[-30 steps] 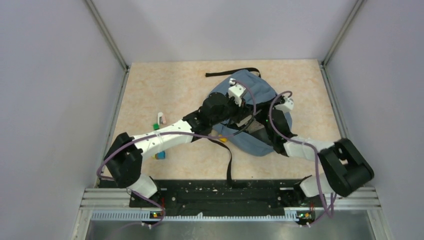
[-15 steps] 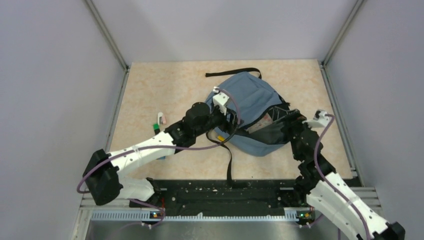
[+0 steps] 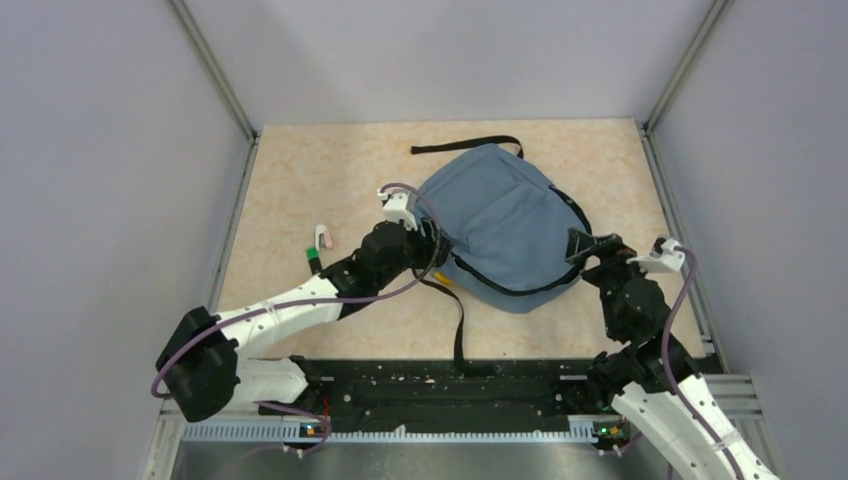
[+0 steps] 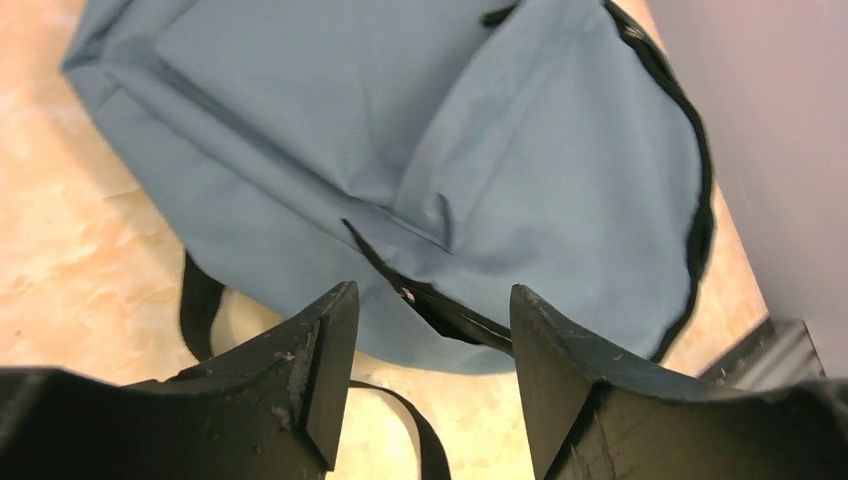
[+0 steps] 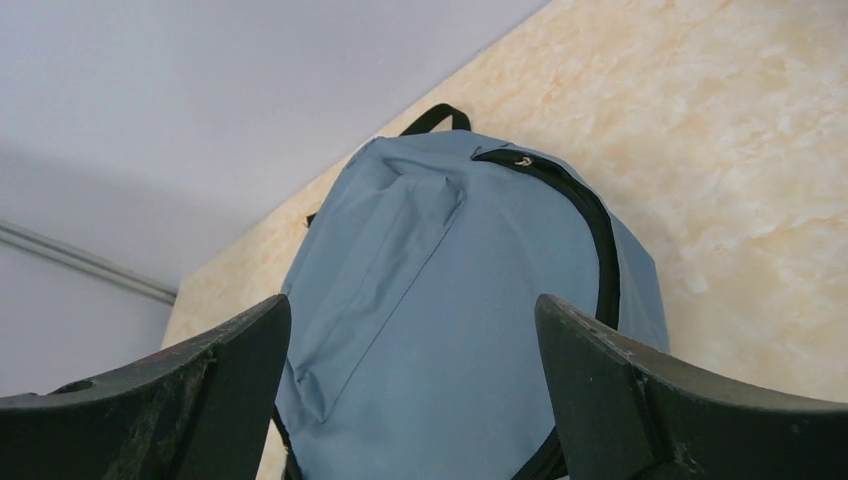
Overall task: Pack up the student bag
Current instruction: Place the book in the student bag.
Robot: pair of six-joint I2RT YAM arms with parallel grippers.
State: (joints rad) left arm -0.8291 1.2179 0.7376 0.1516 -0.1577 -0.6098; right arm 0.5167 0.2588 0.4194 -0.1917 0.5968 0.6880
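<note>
Flanking the bag (image 3: 505, 225) mid-frame with left gripper (image 4: 430, 300) and right gripper (image 5: 412, 305), both gaping, empty. Probably handling soft, light, floppy fabric; likely needing a pinch at the zip edge (image 5: 600, 230).

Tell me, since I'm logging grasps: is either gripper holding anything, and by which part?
Nothing is held. The left gripper and right gripper are both open, and the student bag lies free of both.

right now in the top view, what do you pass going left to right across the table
pink piece → yellow piece → blue backpack → right arm
</note>
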